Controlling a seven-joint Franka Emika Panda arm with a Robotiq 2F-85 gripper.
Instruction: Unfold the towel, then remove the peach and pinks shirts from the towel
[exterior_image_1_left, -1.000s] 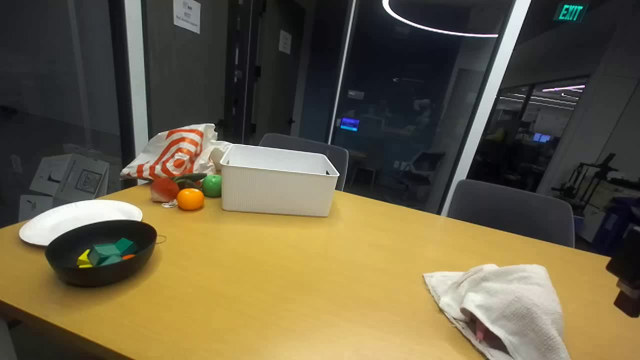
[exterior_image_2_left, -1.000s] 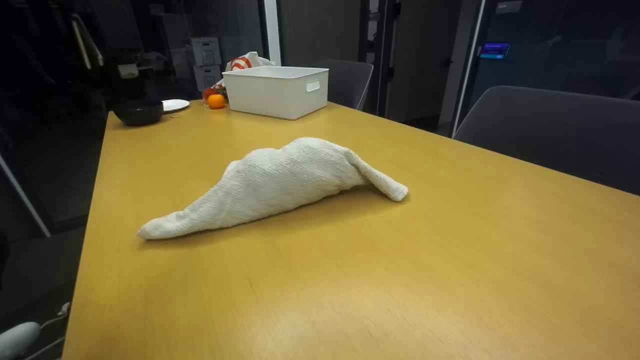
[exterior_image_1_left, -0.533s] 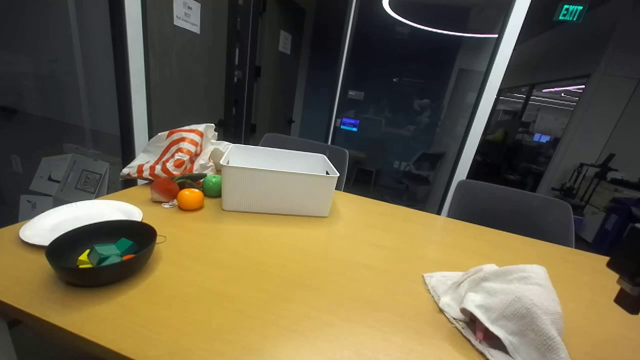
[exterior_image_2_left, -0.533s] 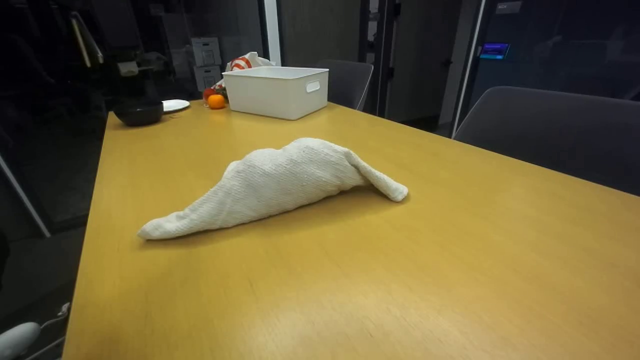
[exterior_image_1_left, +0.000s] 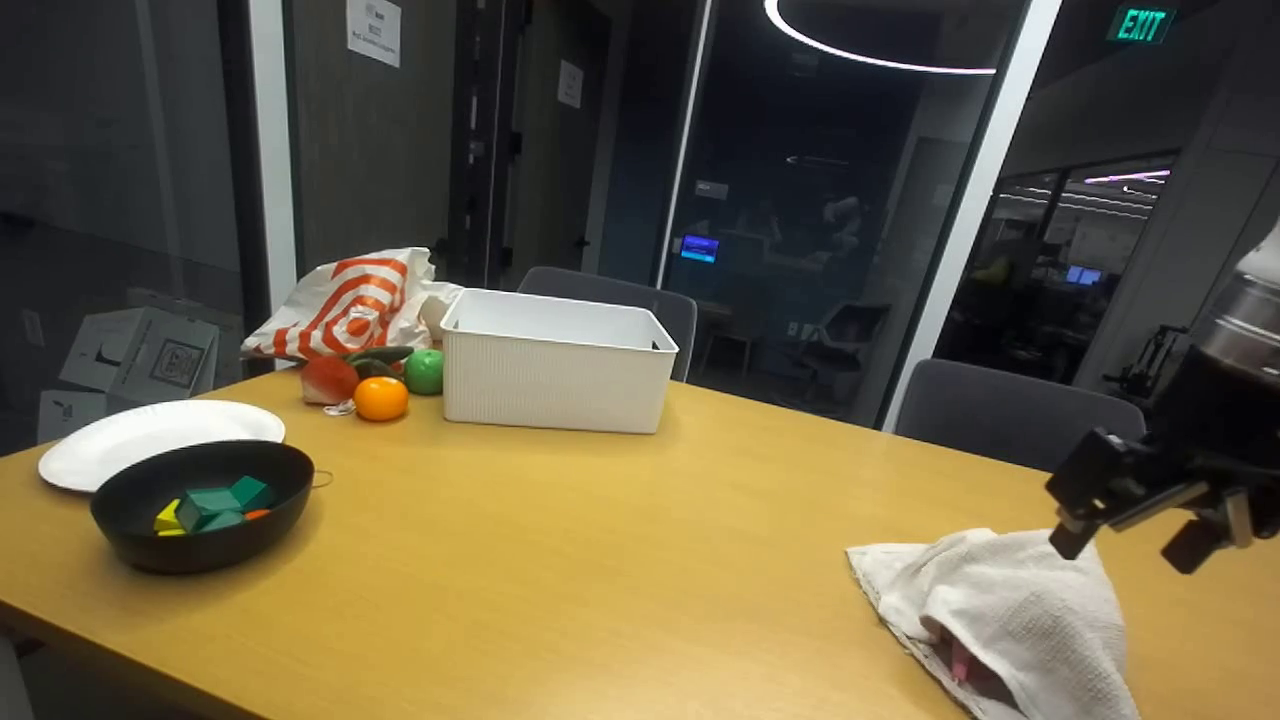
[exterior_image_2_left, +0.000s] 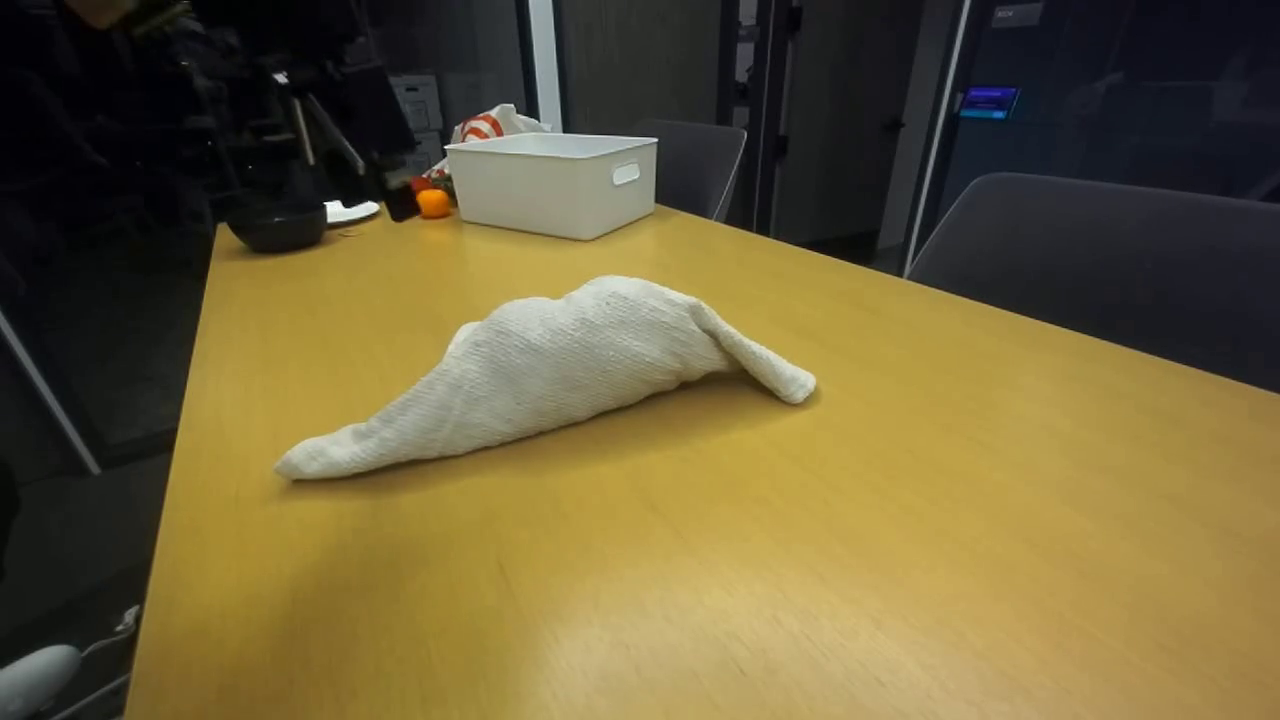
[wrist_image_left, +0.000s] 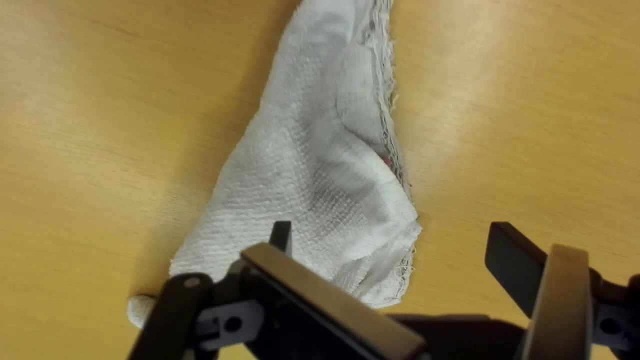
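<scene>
A white textured towel lies folded in a mound on the table, seen in both exterior views (exterior_image_1_left: 1040, 600) (exterior_image_2_left: 570, 360) and the wrist view (wrist_image_left: 295, 170). A small bit of pink (exterior_image_1_left: 960, 662) shows inside its open fold; a red-pink speck (wrist_image_left: 386, 161) shows at its edge in the wrist view. No peach cloth can be made out; whatever else the towel covers is hidden. My gripper (exterior_image_1_left: 1130, 548) is open and empty above the towel, apart from it. In the wrist view the fingers (wrist_image_left: 394, 240) are wide apart, with the towel's frayed corner between and below them.
A white bin (exterior_image_1_left: 555, 380), toy produce such as an orange (exterior_image_1_left: 381, 399), and a red-and-white bag (exterior_image_1_left: 350, 305) stand at the table's far end. A black bowl (exterior_image_1_left: 200, 555) with colored blocks and a white plate (exterior_image_1_left: 110, 425) are nearby. Chairs (exterior_image_1_left: 1020, 410) line one side.
My gripper has come into both exterior views, moving in over the table toward the towel. The towel has not moved.
</scene>
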